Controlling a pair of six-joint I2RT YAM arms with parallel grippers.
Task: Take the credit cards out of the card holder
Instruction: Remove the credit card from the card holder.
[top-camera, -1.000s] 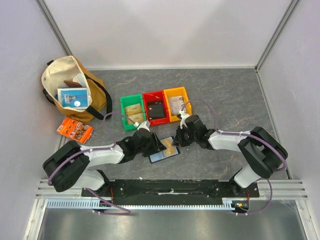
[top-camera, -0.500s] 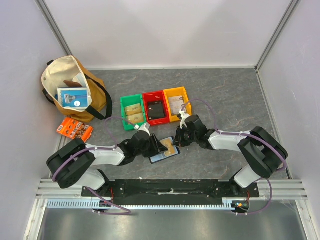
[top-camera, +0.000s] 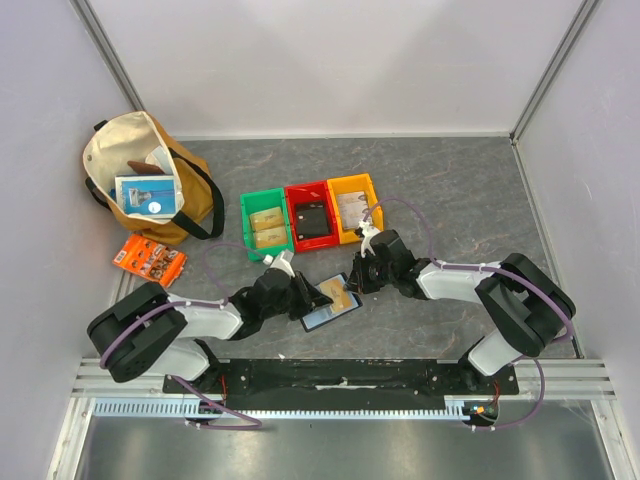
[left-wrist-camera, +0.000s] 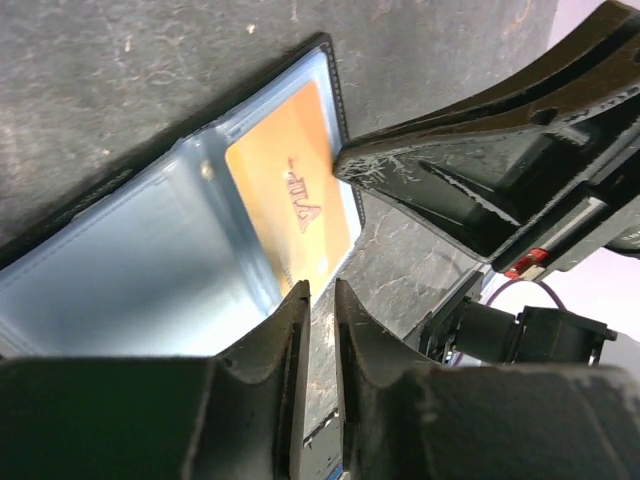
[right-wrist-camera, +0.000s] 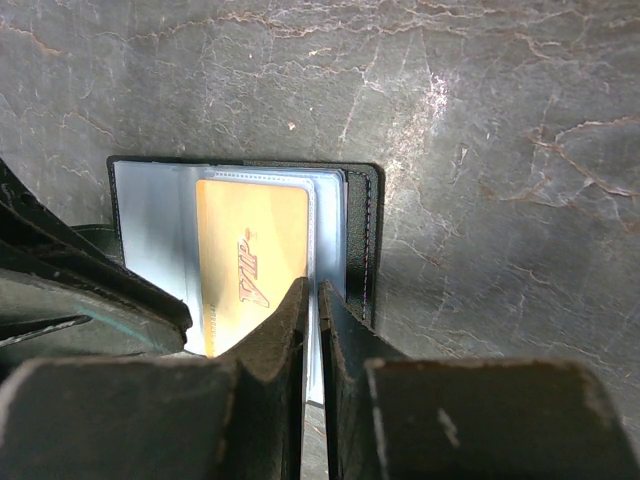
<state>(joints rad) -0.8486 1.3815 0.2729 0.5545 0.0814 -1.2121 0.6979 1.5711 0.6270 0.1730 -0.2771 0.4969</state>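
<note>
left hand (left-wrist-camera: 320, 290): low over the worktop (top-camera: 460, 200), fingers almost together with only a slit between them, tips at the holder's edge next to the card; can't tell if they pinch anything
holder (top-camera: 322, 315): lying open and flat on the worktop between the two hands, just in front of the bins; black rim, shiny grey-blue inner panels
card (right-wrist-camera: 250, 262): gold-orange, inside the clear sleeve on the panel nearer the right hand (printed logo shows through)
right hand (right-wrist-camera: 313, 292): fingers closed on the edge of the holder's clear sleeve, right beside the card; thin sleeve edge runs between the tips
green bin (top-camera: 266, 225): left of the three, holds tan flat pieces
red bin (top-camera: 311, 218): middle, touching both neighbours, holds a flat black item
yellow bin (top-camera: 352, 208): right of the row, pale contents, too small to tell what
packet (top-camera: 150, 260): orange, flat on the worktop, left of the bins, just in front of the bag
bag (top-camera: 140, 180): tan tote with dark straps, far left, mouth open, a blue-and-white box inside
</note>
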